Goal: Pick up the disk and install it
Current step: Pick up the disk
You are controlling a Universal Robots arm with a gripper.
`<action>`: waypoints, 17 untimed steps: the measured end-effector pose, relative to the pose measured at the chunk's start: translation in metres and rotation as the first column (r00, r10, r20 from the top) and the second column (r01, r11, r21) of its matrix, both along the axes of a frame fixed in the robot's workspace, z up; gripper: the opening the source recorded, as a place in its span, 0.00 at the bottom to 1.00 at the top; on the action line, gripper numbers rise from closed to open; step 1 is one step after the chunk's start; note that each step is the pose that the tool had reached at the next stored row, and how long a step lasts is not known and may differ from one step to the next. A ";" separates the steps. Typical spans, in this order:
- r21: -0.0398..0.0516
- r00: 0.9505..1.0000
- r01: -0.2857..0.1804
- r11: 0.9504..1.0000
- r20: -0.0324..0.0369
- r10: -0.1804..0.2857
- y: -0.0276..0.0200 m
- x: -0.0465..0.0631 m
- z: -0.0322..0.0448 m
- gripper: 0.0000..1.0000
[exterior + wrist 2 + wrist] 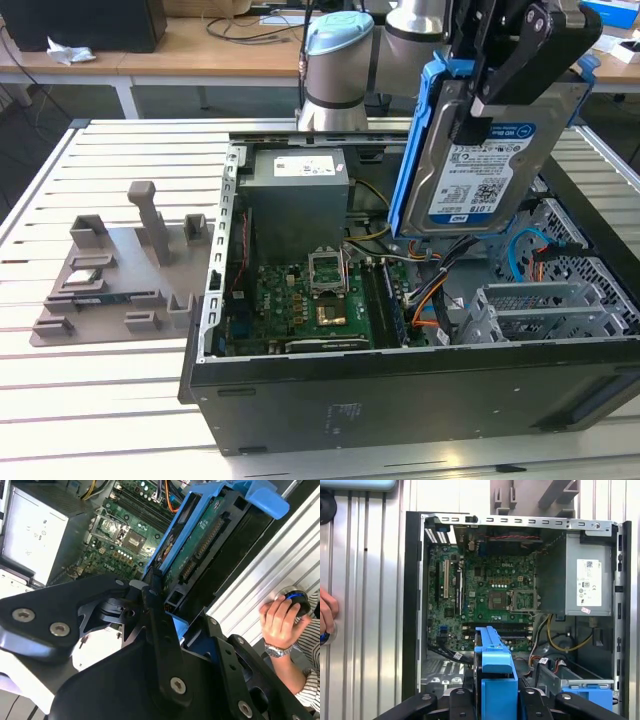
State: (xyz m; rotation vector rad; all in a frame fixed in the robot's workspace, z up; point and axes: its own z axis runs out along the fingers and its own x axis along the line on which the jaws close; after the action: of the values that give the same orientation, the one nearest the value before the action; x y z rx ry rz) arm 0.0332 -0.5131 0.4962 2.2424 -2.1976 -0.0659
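Note:
The disk is a silver drive with a white-and-blue label in a blue bracket. It hangs tilted on edge above the right part of the open computer case. My gripper is shut on it from above, black fingers clamping its two flat faces. In the second wrist view the disk's green circuit side runs away from the gripper toward the motherboard. In the first wrist view the blue bracket's edge sits between the fingers, over the case's interior.
Inside the case lie the motherboard, a grey power supply box, loose cables and a metal drive cage. A grey fixture plate lies on the slatted table at the exterior view's left. A person's hand rests on a knob beside the case.

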 end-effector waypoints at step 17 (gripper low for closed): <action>0.023 1.000 0.000 1.000 0.000 0.000 -0.0393 0.001 -0.0045 0.37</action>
State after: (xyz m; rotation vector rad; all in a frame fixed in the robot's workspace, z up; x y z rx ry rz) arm 0.0341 -0.5524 0.4917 2.2541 -2.2082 -0.0914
